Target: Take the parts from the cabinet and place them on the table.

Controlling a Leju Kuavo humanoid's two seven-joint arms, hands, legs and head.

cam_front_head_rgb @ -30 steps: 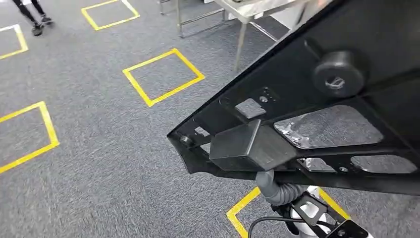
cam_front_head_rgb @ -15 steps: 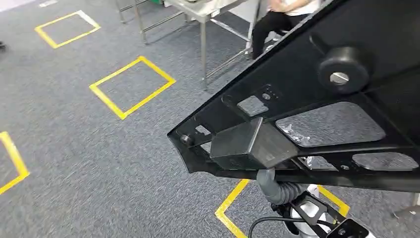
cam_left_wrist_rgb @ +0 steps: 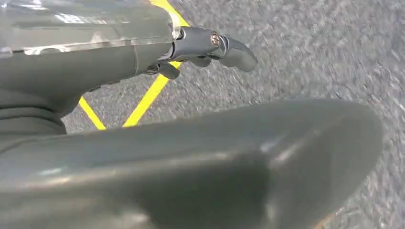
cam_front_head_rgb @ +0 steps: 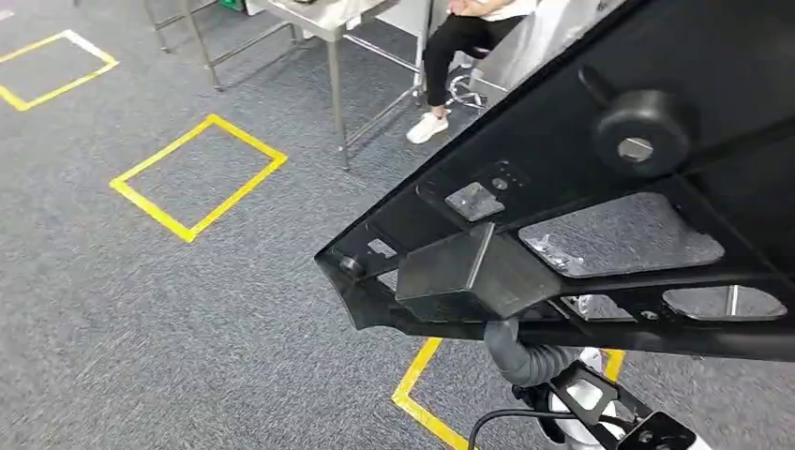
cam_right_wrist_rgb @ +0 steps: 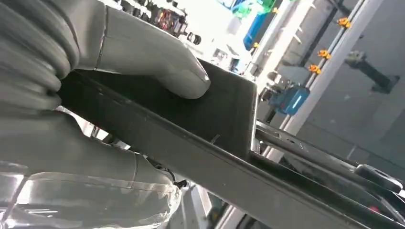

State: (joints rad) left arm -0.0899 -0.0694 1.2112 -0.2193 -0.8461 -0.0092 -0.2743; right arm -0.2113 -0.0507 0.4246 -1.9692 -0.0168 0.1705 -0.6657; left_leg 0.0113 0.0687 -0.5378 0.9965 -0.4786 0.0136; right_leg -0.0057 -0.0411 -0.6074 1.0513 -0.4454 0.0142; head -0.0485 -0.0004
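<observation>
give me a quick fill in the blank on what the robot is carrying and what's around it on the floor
1. The large flat black part is held by the robot's ____ hand.
2. The squares taped on the grey carpet are ____ in colour.
3. The round knob on the part is ____ in colour.
4. The person's shoe beside the steel table is ____.

Missing words: right; yellow; black; white

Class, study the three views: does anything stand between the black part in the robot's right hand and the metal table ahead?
Nothing visible on the grey carpet blocks the way from the black part, gripped by the right hand, to the metal table. A seated person is just beyond it.
</observation>
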